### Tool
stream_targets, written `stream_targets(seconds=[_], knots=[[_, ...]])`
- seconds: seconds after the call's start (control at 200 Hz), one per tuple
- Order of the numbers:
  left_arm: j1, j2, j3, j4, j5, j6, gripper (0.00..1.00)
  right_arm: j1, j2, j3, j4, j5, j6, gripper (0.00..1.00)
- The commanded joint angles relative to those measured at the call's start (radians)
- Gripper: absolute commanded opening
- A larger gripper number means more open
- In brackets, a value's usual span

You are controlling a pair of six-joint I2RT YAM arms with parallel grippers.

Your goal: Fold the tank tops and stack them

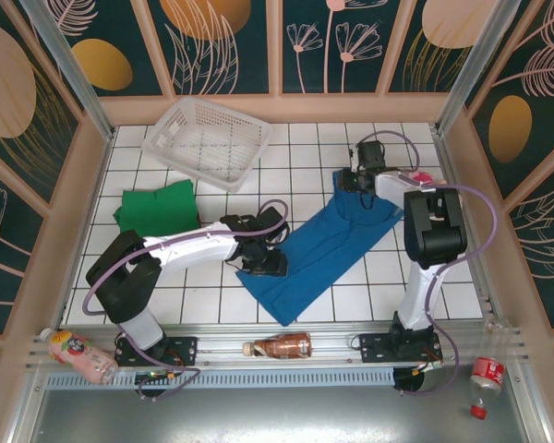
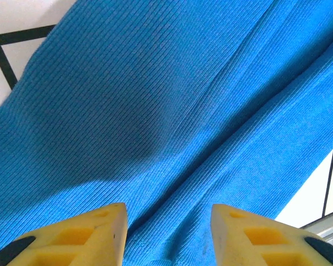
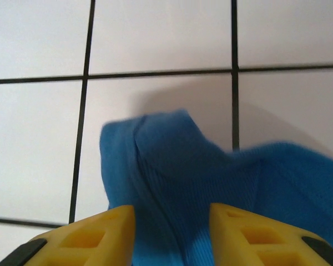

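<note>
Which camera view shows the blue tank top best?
Top external: nearly the whole blue tank top lies spread diagonally on the tiled table. The left wrist view gives its ribbed cloth close up; the right wrist view, a rumpled edge.

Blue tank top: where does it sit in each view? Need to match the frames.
Top external: blue tank top centre-right, lying diagonally.
Left wrist: blue tank top spans most of the picture.
Right wrist: its bunched end, lower centre to right.
Shared landmark: white tiles with dark grout.

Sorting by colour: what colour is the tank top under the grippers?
Blue. The tank top shows best in the top external view.
</note>
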Motion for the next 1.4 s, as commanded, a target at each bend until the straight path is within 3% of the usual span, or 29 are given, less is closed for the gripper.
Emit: stream_targets(seconds=[0.0,0.25,0.58,0.906,1.036,1.156,1.281,1.396], knots=[[0.002,0.009,-0.02,0.038,0.012,0.004,0.45,0.028,0.042,0.072,0.043,0.082,-0.087,0.42],[0.001,0.017,-0.06,0.069,0.04,-0.003,0.45,0.061,0.152,0.196,-0.023,0.232,-0.179,0.42],[0.002,0.017,-0.096,0.087,0.054,-0.005,0.44,0.11,0.118,0.186,-0.002,0.257,-0.226,0.46],[0.002,0.017,-0.121,0.095,0.057,-0.009,0.44,0.148,0.206,0.236,-0.043,0.495,-0.366,0.44],[0.001,0.014,-0.135,0.095,0.057,-0.009,0.45,0.158,0.226,0.251,-0.034,0.502,-0.398,0.4],[0.001,0.01,-0.144,0.097,0.058,-0.009,0.44,0.153,0.258,0.284,-0.057,0.542,-0.404,0.27],[0.001,-0.005,-0.17,0.108,0.059,-0.02,0.44,0.133,0.236,0.292,-0.055,0.519,-0.352,0.15],[0.001,-0.01,-0.183,0.114,0.064,-0.024,0.44,0.112,0.196,0.291,-0.05,0.474,-0.278,0.12]])
